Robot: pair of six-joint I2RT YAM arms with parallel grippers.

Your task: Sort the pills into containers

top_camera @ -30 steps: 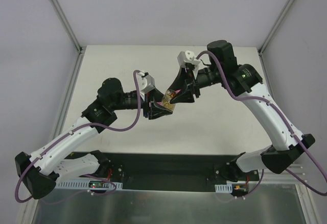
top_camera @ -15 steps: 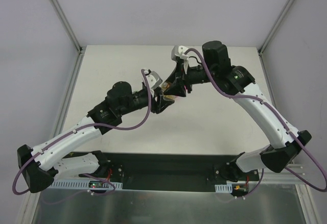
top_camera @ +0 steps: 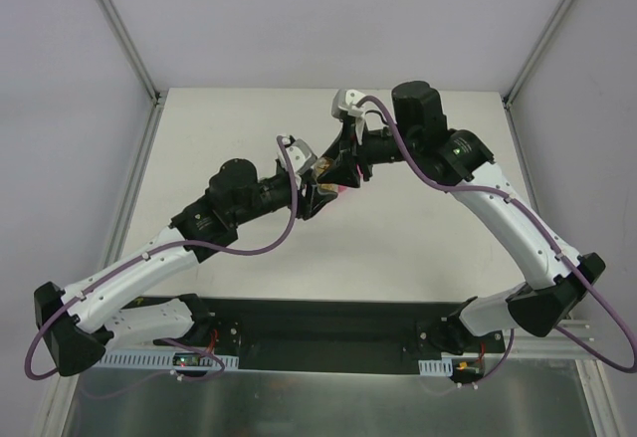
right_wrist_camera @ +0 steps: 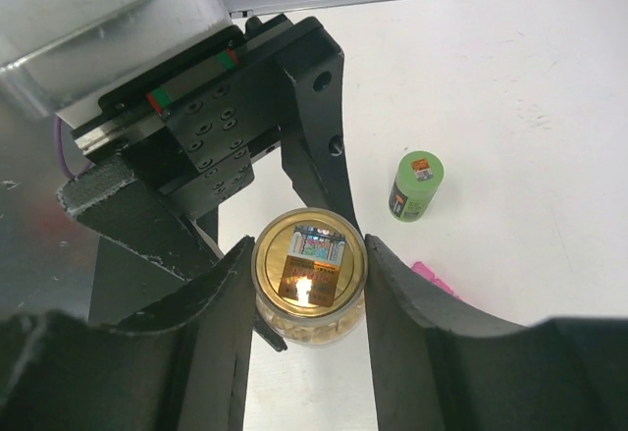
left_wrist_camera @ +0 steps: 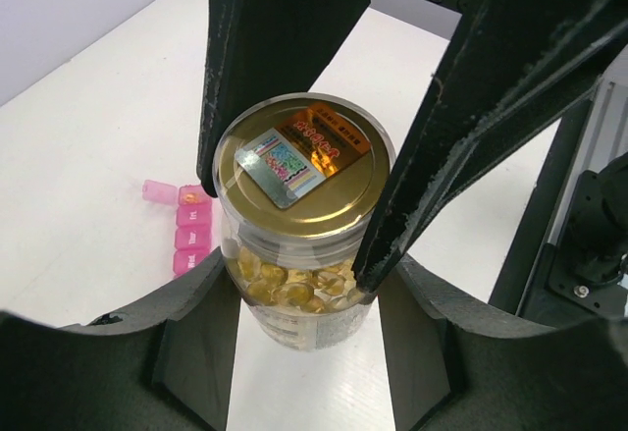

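With the left gripper clamping the bottle, the right gripper, pinching the lid between its 2 fingers, should twist level.

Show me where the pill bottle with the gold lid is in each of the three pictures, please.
Top view: the bottle sits just above the picture's centre, mostly hidden.
Left wrist view: in the middle, its lid facing the camera.
Right wrist view: low, at the centre.
Shared landmark: the pink pill box, left of the bottle in the left wrist view, right of it in the right wrist view.
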